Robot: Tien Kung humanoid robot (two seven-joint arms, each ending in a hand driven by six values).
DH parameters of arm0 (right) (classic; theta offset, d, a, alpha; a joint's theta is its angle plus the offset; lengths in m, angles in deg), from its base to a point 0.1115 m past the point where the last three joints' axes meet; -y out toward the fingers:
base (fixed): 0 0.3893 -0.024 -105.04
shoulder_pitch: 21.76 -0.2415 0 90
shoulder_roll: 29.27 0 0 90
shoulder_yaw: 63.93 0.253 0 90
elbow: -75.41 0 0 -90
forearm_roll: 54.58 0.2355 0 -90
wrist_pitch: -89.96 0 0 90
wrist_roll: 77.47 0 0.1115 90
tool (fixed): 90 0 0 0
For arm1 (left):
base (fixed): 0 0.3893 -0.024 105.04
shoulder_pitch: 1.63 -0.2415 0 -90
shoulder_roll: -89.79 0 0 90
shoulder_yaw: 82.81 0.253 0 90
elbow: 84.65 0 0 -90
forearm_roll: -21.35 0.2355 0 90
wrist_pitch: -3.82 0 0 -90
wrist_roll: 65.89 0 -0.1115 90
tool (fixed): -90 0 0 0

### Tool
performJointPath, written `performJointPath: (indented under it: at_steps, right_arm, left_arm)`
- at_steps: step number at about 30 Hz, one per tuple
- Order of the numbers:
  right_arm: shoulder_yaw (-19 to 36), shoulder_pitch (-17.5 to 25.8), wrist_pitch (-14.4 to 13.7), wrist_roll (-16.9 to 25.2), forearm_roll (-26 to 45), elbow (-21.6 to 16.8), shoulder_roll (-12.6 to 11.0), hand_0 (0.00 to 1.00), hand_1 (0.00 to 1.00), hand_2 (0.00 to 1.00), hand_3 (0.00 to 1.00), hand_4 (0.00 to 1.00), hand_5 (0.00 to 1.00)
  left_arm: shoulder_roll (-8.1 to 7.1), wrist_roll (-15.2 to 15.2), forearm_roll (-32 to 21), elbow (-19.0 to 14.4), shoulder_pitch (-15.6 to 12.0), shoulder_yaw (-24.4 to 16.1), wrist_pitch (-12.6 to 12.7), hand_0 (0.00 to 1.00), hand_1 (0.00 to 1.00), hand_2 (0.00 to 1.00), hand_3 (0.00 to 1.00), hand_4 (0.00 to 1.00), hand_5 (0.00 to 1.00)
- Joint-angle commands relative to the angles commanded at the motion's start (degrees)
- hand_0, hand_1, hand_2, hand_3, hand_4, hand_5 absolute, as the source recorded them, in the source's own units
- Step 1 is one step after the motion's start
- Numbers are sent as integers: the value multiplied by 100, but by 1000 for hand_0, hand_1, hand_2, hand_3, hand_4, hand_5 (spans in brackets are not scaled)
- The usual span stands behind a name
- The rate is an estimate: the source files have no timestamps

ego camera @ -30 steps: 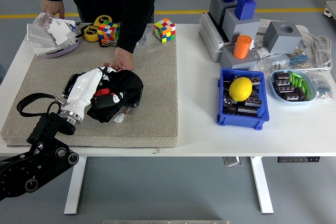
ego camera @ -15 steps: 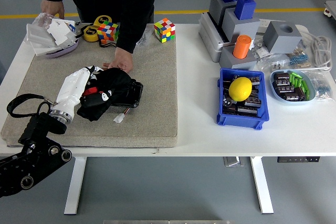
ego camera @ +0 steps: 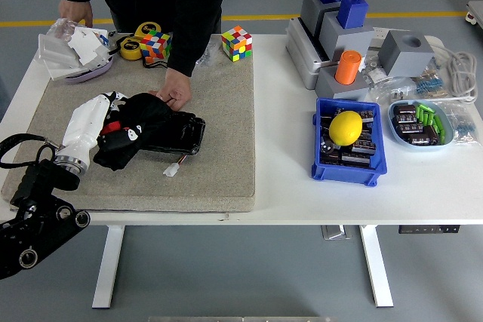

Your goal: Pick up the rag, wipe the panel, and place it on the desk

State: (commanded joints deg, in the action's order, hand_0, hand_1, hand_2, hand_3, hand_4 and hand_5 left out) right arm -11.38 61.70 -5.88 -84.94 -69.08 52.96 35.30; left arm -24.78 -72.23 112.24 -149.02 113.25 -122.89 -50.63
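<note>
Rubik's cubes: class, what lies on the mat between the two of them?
In the head view, a person's forearm in a black sleeve crosses between the left cube and the right cube.

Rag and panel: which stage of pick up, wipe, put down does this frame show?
Picking up looks done: the left hand has the black rag in its grasp. Wiping is in hand, with the rag lying across the black panel, which a person's hand steadies at its far edge. Left to do: setting the rag down on the desk.
</note>
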Motion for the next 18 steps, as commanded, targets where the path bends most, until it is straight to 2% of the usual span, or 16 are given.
performJointPath:
  at_steps: [18]
  right_arm:
    - [48,1,-1,-39,-25,0,-2,721,625,674,614,998,606]
  left_arm:
    - [-189,116,3,405,-165,-569,7,167,85,218,659,571,108]
